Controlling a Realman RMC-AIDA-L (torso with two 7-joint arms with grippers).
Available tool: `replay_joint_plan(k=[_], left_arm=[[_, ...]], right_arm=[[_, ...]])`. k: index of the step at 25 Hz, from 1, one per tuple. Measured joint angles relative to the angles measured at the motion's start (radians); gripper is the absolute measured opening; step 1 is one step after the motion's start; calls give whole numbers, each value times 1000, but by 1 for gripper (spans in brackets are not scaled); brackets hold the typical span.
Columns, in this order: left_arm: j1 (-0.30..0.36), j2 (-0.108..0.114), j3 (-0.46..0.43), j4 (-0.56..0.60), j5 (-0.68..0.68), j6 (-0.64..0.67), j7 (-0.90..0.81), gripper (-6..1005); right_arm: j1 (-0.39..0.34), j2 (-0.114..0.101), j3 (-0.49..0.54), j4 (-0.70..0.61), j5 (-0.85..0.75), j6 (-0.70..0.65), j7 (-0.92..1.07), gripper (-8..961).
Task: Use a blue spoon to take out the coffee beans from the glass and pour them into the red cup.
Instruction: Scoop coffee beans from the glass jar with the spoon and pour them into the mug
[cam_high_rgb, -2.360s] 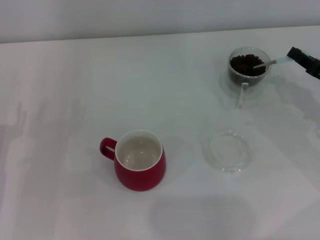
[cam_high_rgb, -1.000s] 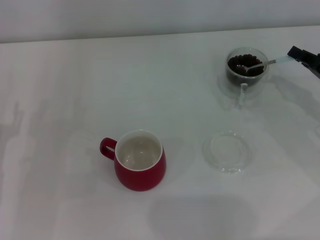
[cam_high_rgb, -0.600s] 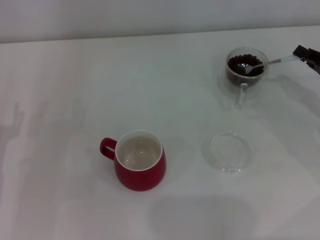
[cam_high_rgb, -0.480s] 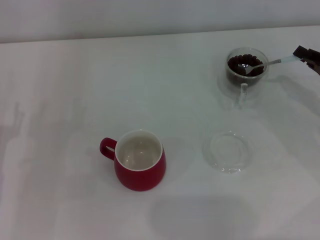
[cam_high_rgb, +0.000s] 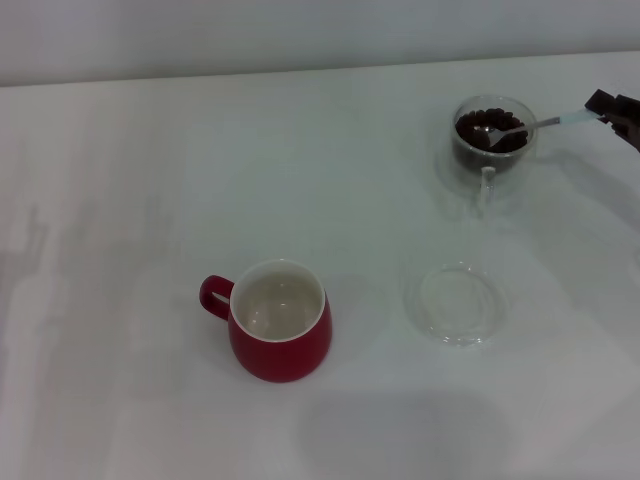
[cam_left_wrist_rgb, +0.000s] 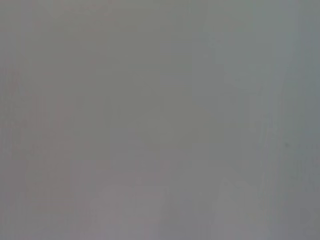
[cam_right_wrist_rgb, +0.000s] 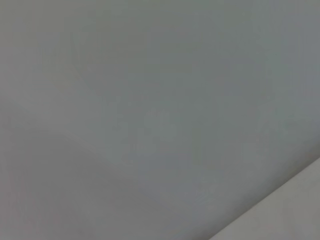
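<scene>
Since the earliest frame, the right gripper (cam_high_rgb: 612, 110) has been drawn slightly back toward the right edge of the head view, and the blue spoon (cam_high_rgb: 520, 127) has been raised a little, so that its silver bowl is now seen on top of the coffee beans (cam_high_rgb: 490, 130) rather than buried among them. Nothing else on the white table (cam_high_rgb: 150, 170) has been shifted.

The pale blue end of the spoon's handle is clamped in the right gripper, whose dark tip alone is visible. From the gripper, the spoon reaches leftward over the rim of the glass (cam_high_rgb: 492, 135), which is well filled with beans. Whether any beans are carried in the bowl cannot be told. The left gripper is not seen in any view.

The scooping step is judged to be in hand; no beans have yet been delivered, as the cream inside of the red cup (cam_high_rgb: 279, 320) is bare. The cup stands well apart from the gripper, far to its left and nearer the robot, with a clear glass saucer (cam_high_rgb: 455, 302) lying between.

Next, a level lift clear of the rim is called for, then a steady carry to the cup and a tilt over its mouth.
</scene>
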Motion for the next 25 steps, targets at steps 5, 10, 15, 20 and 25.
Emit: replay_joint_plan(k=[5,10,15,20,25], left_arm=[[1,0,0,0,0,0,0,775],[0,0,0,0,-1,0,0,774],[-3,0,0,0,-4,0,1,773],[-4,0,0,0,-8,0,3,774],[-5,2,0,-1,-8,0,3,774]], right_arm=[[0,-2,2,0,1,0,33,147],[0,-2,12,0,7,5,59,148],[1,3,38,3,8,13,70,148],[-6,7,66,7,10,21,74,148],[-12,7,83,27,10,-1,83,148]])
